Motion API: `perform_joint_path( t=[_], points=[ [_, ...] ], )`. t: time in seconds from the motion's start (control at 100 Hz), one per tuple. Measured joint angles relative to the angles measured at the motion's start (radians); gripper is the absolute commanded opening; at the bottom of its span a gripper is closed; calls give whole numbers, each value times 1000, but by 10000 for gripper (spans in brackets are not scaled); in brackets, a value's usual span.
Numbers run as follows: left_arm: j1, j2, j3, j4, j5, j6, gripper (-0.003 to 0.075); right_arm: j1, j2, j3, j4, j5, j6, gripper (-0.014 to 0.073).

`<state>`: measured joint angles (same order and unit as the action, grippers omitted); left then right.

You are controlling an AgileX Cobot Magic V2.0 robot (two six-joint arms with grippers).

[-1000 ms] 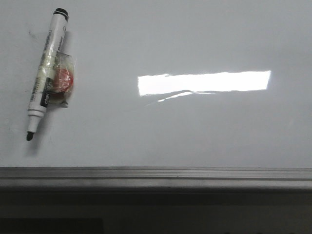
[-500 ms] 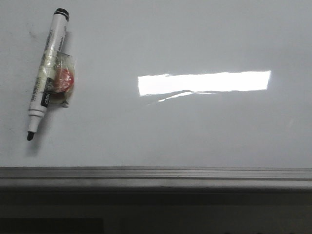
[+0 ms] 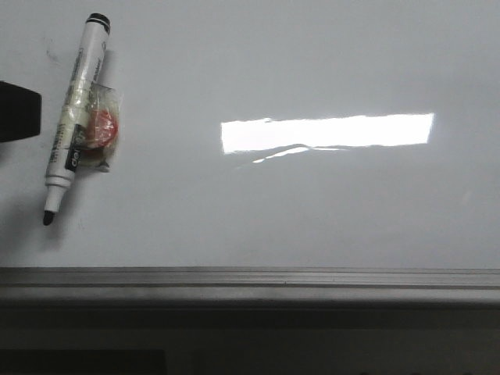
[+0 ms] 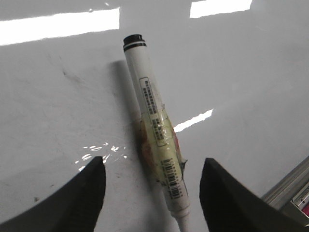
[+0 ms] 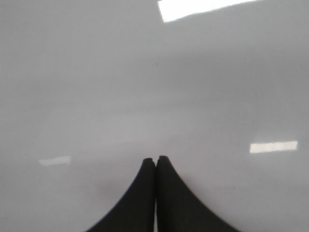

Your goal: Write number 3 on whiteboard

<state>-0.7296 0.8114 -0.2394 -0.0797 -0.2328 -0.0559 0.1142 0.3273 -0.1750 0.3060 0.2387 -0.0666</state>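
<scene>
Item 1, whiteboard (image 3: 312, 211): glossy, lying flat, its grey frame strip (image 3: 250, 280) along the near edge. You will find no written stroke on it in any view; only a bright rectangular glare near the middle and a few faint smudges at the far left. The number 3 is not there yet.

Item 2, marker (image 3: 72, 117): lying on the board at the far left, black butt end pointing away, uncapped black tip (image 3: 48, 218) pointing toward the near edge. A taped-on bundle with something red inside (image 3: 99, 130) sits against its right side; what that red thing is, you probably cannot settle from these pictures.

Item 3, left gripper (image 4: 153, 193): fingers spread wide, one on each side of the marker's lower barrel, touching neither it nor, as far as the wrist view shows, the board. In the front view only a dark block at the left edge marks its arrival.

Item 4, right gripper (image 5: 155, 166): fingers pressed together, nothing between them, over bare board.

Progress, by your judgement: approach to the marker under way. Left to do: grasp, lift, carry to open board, and draw the whole figure.
</scene>
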Motion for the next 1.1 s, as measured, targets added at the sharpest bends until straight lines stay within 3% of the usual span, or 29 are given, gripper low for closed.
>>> perform_joint_path(
  t=[0.41,0.48,0.53,0.61,0.72,0.88,1.1],
  points=[
    [-80,181,0,-83,-121,-10,366,0,0,0,0,-2,0,-66],
    [-80,201,-4,-109,-144,-10,271,0,0,0,0,-3,0,-66],
    [-82,217,-4,-123,-157,-10,131,0,0,0,0,-3,0,-66],
    [-82,232,-5,-134,-162,-10,-20,0,0,0,0,-3,0,-66],
    [-83,239,-5,-132,-166,-10,-20,23,0,0,0,1,0,-66],
    [-84,239,-5,-108,-166,-10,-20,165,20,-26,0,13,-7,-64],
    [-88,235,-3,121,-166,-10,-20,392,154,-123,0,20,-110,-62]
  ],
)
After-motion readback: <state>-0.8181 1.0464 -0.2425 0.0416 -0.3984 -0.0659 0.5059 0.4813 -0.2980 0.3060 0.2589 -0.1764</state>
